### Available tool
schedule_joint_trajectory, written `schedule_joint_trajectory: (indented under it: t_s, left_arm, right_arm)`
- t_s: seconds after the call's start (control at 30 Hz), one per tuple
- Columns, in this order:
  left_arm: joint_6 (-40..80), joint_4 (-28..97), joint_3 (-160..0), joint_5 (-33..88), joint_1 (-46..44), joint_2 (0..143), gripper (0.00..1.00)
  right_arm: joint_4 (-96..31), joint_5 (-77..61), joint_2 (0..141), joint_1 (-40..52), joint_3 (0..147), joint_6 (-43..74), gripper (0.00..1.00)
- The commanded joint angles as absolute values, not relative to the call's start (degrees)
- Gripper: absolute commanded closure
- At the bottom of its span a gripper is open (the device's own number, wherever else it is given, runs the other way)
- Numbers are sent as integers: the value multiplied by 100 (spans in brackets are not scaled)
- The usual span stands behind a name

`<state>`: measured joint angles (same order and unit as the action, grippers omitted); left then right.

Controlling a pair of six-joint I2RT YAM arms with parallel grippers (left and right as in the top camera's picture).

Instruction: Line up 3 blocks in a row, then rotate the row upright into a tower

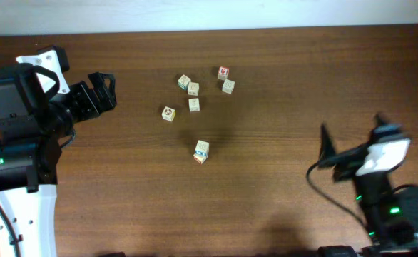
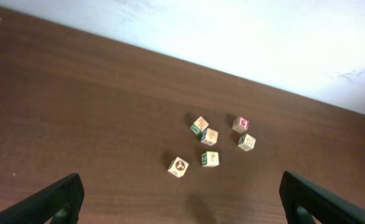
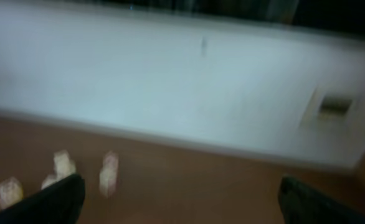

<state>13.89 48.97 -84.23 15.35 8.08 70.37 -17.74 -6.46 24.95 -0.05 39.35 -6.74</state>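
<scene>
Item: six small pale wooden blocks [image 1: 193, 88], square-edged with faint printed faces, clustered at mid-table toward the far edge, with one blue-and-white block [image 1: 202, 150] lying apart, nearer us. Surface: dark wood-grain table [image 1: 280, 178], matte. We hold nothing: our left gripper [image 1: 102, 91] stands wide open at the left edge, our right gripper [image 1: 326, 148] likewise open, both well apart from the blocks. We judge no rotation is under way; whether any is done, we cannot tell.

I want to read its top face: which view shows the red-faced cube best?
The left wrist view: the red-faced cube is sharp, its red face visible. Overhead shows it smaller, from above. The right wrist view is too blurred to pick it out.
</scene>
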Motion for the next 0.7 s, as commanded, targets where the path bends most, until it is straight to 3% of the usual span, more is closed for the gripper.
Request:
schedule_joint_trajectory:
  t_s: [0.0,0.07,0.17,0.67]
  left_arm:
    - [1334,4897,-8427,1498,832,6969,1]
    - [1334,4897,-8427,1498,832,6969,1]
    - [1334,4897,-8427,1498,832,6969,1]
    - [1334,4897,-8427,1498,832,6967,1]
  right_arm:
    - [-766,-843,1592,-60,2241,-751,2]
    - [-69,-843,913,-60,1090,-749,2]
    - [-119,-840,198,-60,303,-749,2]
    - [-366,-843,19,117,34,-751,1]
